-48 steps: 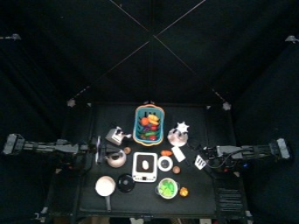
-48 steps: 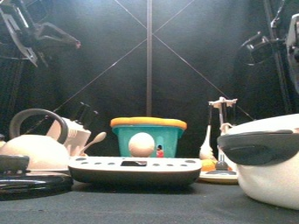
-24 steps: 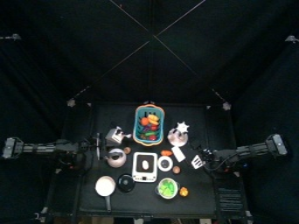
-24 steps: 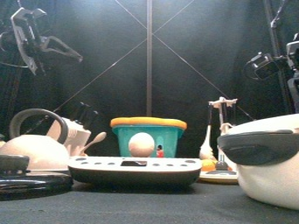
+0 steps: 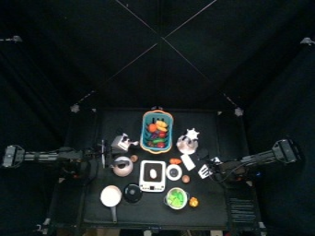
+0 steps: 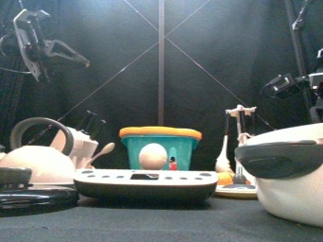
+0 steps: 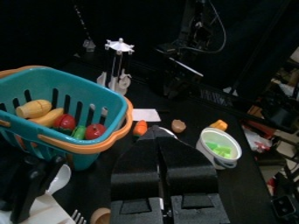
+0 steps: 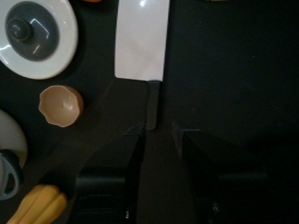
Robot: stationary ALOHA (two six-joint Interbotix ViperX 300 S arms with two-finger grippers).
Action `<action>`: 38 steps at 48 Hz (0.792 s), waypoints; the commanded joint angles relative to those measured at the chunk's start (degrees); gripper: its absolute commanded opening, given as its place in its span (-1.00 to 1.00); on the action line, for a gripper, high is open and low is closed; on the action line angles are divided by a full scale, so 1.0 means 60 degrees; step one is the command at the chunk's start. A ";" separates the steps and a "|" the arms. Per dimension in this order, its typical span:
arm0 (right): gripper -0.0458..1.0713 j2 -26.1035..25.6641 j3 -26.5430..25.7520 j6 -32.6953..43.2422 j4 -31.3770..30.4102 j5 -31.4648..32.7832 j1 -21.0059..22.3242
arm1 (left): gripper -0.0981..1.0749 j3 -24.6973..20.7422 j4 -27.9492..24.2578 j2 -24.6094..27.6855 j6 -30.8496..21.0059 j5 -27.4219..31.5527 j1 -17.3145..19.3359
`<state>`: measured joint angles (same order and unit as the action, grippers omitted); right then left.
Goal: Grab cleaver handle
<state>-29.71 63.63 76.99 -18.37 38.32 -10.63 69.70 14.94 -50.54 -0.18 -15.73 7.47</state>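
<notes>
The cleaver (image 8: 142, 39) lies flat on the black table, with a white blade and a thin black handle (image 8: 149, 101). My right gripper (image 8: 156, 136) hangs over it, open. The handle's end lies just between the two fingertips, and the jaws stand apart on either side of it. In the top view the cleaver (image 5: 211, 170) lies at the table's right, with the right gripper (image 5: 223, 171) beside it. In the front view the cleaver is hidden. My left gripper (image 7: 163, 157) is shut and empty, held high at the left (image 6: 32, 47).
A white lid (image 8: 35, 31), a small tan eggshell half (image 8: 59, 103) and a yellow fruit (image 8: 35, 206) lie near the cleaver. A teal basket (image 5: 157, 131), a kettle (image 5: 121, 166), a scale (image 5: 153, 173), a white pot with green pieces in it and a utensil rack (image 5: 189, 140) crowd the table.
The right arm has come down and in toward the cleaver. The left arm has shifted a little and is still moving slowly.
</notes>
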 commanded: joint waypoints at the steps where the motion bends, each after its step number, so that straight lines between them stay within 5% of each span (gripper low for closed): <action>1: 0.46 0.0396 -0.0176 0.0117 -0.0073 -0.0659 0.0029 | -0.62 -0.0264 0.0000 0.0044 0.0015 -0.0088 0.0161; 21: 0.46 0.1143 -0.0454 0.0146 -0.0073 0.0088 0.0073 | -0.62 -0.0044 0.0000 0.0044 0.0015 -0.0029 0.0469; 38: 0.45 0.1919 -0.0293 0.0146 -0.0044 -0.0967 0.0293 | -0.62 0.0000 0.0059 0.0044 0.0015 0.0029 0.0469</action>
<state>-19.07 62.31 77.78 -18.81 34.01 -9.32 70.49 15.21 -50.54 -0.18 -15.38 10.11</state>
